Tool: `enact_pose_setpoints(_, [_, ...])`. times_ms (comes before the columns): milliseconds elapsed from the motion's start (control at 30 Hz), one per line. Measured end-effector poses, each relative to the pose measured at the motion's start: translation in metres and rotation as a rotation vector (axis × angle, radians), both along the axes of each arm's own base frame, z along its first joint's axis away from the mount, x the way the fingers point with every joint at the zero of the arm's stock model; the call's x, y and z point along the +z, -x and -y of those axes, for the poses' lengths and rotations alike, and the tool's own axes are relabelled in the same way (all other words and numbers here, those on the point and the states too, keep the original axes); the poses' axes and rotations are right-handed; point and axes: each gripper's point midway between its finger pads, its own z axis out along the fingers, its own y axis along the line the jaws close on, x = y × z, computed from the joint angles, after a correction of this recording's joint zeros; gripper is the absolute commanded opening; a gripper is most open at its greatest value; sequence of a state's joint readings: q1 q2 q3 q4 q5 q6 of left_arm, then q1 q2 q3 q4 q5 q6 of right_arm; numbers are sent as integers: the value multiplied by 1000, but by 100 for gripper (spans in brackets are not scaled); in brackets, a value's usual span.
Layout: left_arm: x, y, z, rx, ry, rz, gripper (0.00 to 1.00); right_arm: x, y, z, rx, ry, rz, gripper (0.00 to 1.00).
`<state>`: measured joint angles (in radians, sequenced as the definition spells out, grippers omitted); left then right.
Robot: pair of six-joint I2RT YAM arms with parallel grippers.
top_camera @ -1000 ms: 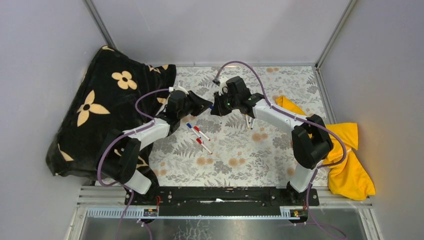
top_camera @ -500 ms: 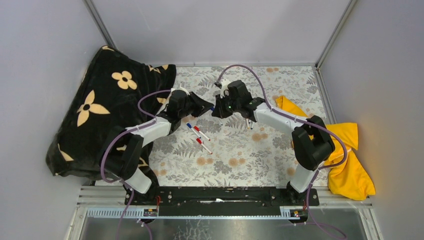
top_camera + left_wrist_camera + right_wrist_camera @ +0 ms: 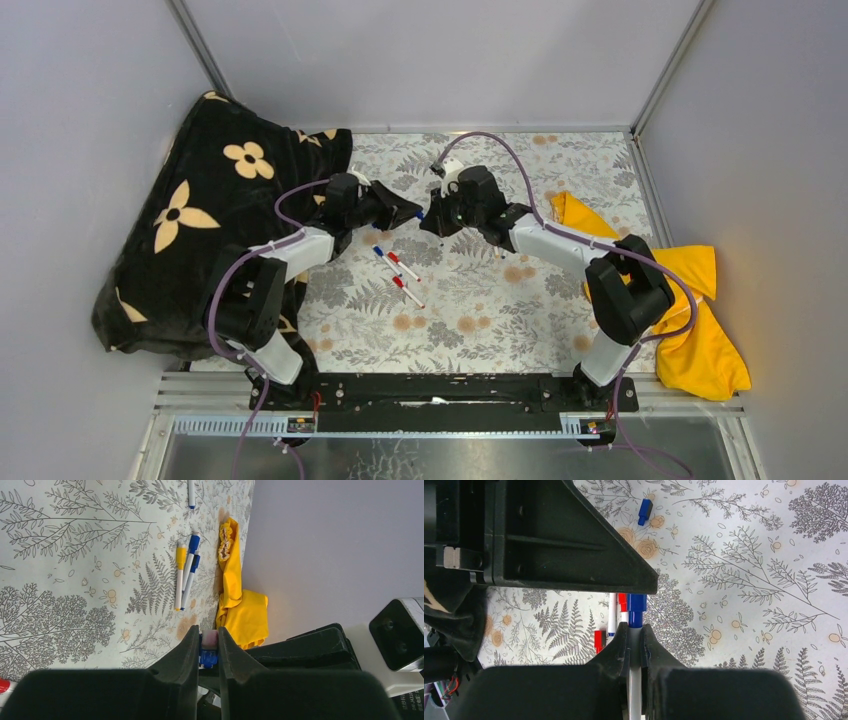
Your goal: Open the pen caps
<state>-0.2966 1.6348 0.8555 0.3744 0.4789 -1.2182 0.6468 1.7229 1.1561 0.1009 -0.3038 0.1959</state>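
counter [image 3: 480, 305]: leaf-and-flower print, under both arms
blanket [image 3: 200, 220]: black with flowers, heaped on the left gripper's outer side
yellow cloth [image 3: 700, 335]: bunched well out past the right gripper
left gripper [image 3: 207, 635]: clamped on the blue cap [image 3: 636, 607], tip to tip with the right gripper
right gripper [image 3: 634, 629]: closed tight on the white barrel of the held pen [image 3: 635, 680]; the cap pokes out past its fingertips
yellow-capped pen [image 3: 179, 580]: beside two blue-capped ones, beyond the left gripper
red-capped pens [image 3: 599, 640]: on the counter below the right gripper
loose cap [image 3: 644, 510]: blue, ahead of the right gripper

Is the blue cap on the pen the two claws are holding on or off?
On: the blue cap sits snug on the white barrel pinched by the right gripper; no gap or tip shows.
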Motion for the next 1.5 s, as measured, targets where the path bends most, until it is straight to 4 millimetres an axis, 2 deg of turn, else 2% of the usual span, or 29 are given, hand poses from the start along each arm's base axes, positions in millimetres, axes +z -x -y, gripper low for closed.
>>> enact_pose_setpoints(833, [1, 0, -4, -54, 47, -35, 0, 6, 2, 4, -10, -18, 37, 0])
enact_pose_setpoints(1067, [2, -4, -13, -55, 61, -40, 0, 11, 3, 4, -8, -29, 57, 0])
enact_pose_setpoints(1100, [0, -14, -22, 0, 38, -29, 0, 9, 8, 7, -4, -15, 38, 0])
enact_pose_setpoints(1133, [-4, -29, -41, 76, 18, -22, 0, 2, 18, 15, -1, 11, 2, 0])
enact_pose_setpoints(1200, [-11, -59, -90, 242, -27, -12, 0, -9, 35, 28, 2, 55, -59, 0])
enact_pose_setpoints(1233, [-15, -69, -114, 319, -43, -15, 0, -13, 39, 31, 2, 70, -78, 0])
enact_pose_setpoints(1300, [-20, -78, -137, 397, -67, -18, 0, -18, 44, 35, 3, 89, -100, 0])
enact_pose_setpoints(1500, [-18, -80, -130, 392, -87, -2, 0, -23, 49, 39, 6, 114, -127, 0])
